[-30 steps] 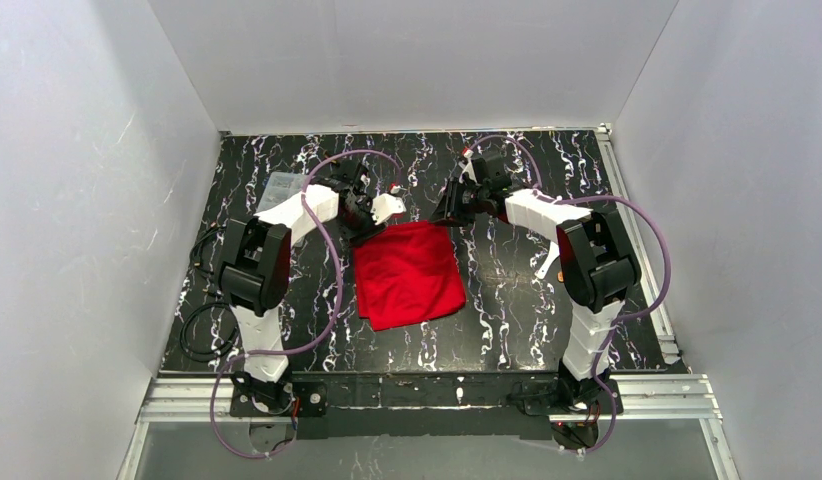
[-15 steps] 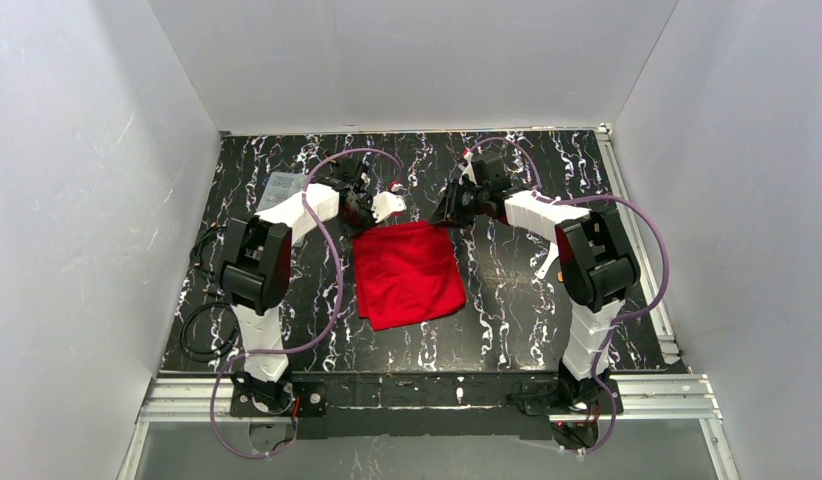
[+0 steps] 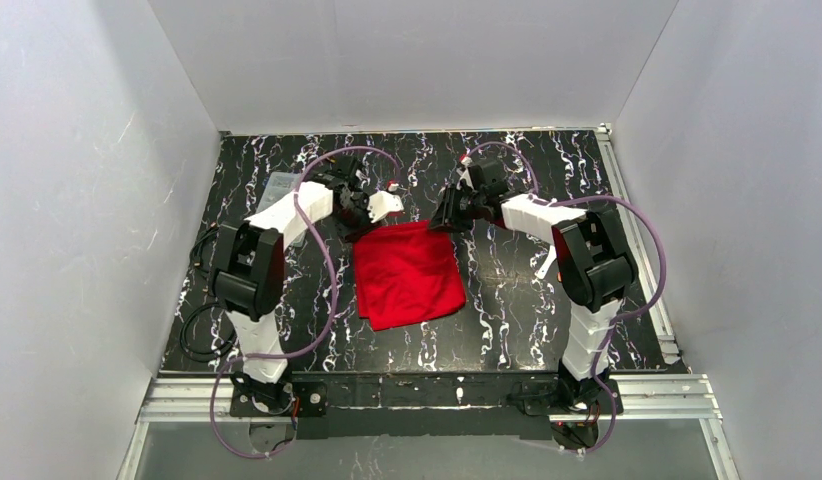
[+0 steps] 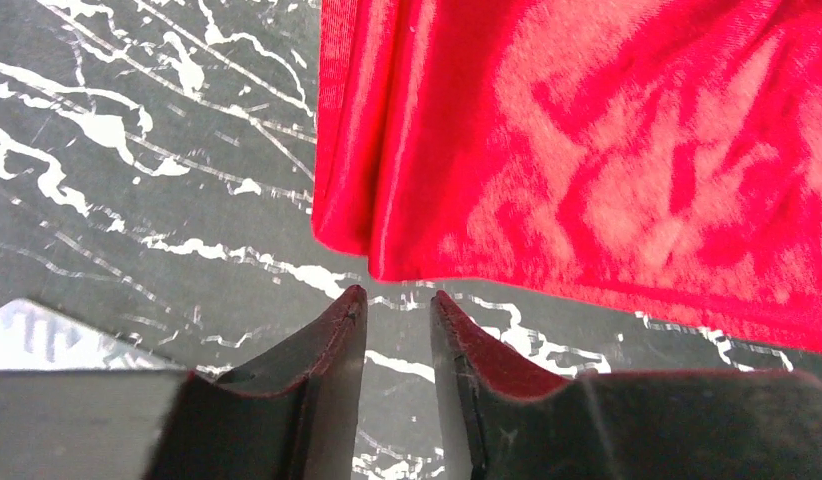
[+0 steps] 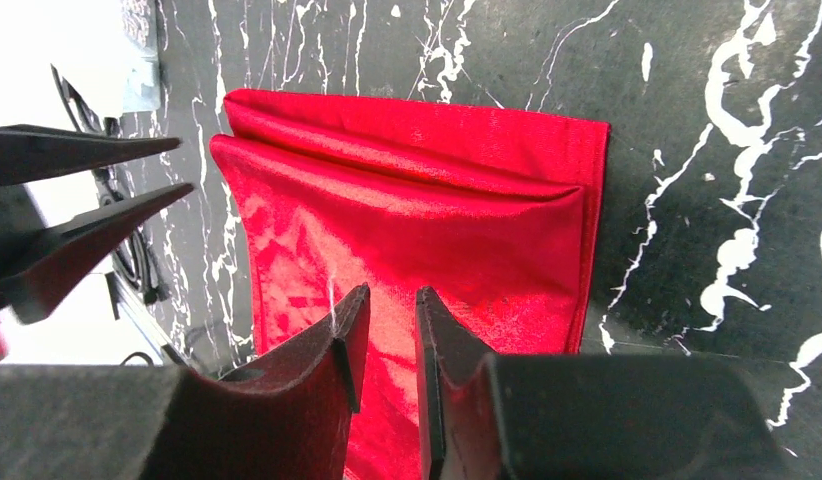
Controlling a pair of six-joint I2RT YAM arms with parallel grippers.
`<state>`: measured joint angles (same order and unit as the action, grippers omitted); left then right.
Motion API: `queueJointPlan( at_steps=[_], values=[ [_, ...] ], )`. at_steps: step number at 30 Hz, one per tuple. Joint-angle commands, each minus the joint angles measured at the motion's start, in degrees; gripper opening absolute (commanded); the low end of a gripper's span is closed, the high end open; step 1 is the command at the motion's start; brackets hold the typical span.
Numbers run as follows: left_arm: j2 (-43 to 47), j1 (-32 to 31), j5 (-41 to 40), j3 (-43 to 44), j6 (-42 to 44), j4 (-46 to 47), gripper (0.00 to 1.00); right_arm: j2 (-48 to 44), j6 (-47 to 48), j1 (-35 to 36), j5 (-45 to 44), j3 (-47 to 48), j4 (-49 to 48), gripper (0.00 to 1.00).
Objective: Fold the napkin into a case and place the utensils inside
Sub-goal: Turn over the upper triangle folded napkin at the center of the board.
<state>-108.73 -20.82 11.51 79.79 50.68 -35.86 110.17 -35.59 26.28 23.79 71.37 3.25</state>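
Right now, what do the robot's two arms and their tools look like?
The left arm and right arm mix white shells with bulky black joint housings. A purple cable loops loosely along each one. The left tool and right tool each have two black fingers tapering to pointed tips. No markings are readable.

Bare tabletop [image 3: 507, 330] lies open along the near edge, before the red napkin [image 3: 407, 272]. A clear plastic box [image 3: 282, 185] sits near the far-left corner; black cables [image 3: 199, 327] crowd the left edge.
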Motion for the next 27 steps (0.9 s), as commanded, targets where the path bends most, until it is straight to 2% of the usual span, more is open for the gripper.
queueJointPlan(
  at_steps=[1,4,9,17,21,27],
  values=[
    [7.7,1.9,2.0,-2.0,5.1,-3.8,0.30,2.0,1.2,1.6,-2.0,0.1,-0.1,0.31],
    [9.2,2.1,0.1,-6.0,8.7,-0.5,0.31,3.8,1.0,1.9,-2.3,1.0,-0.3,0.30],
    [11.4,1.7,-1.5,-13.7,12.0,11.9,0.31,5.4,0.8,2.0,-2.4,3.5,-0.4,0.29],
    [11.6,1.2,-1.1,-20.1,14.6,26.4,0.31,6.7,0.1,2.1,-1.7,4.6,-0.8,0.28],
    [10.4,1.1,-2.1,-20.9,14.6,30.4,0.31,6.9,-0.2,2.2,-1.7,5.1,-0.9,0.27],
    [10.7,1.0,1.1,-22.0,18.7,27.1,0.31,7.3,-0.3,2.2,-1.6,5.4,-0.8,0.25]
  ],
)
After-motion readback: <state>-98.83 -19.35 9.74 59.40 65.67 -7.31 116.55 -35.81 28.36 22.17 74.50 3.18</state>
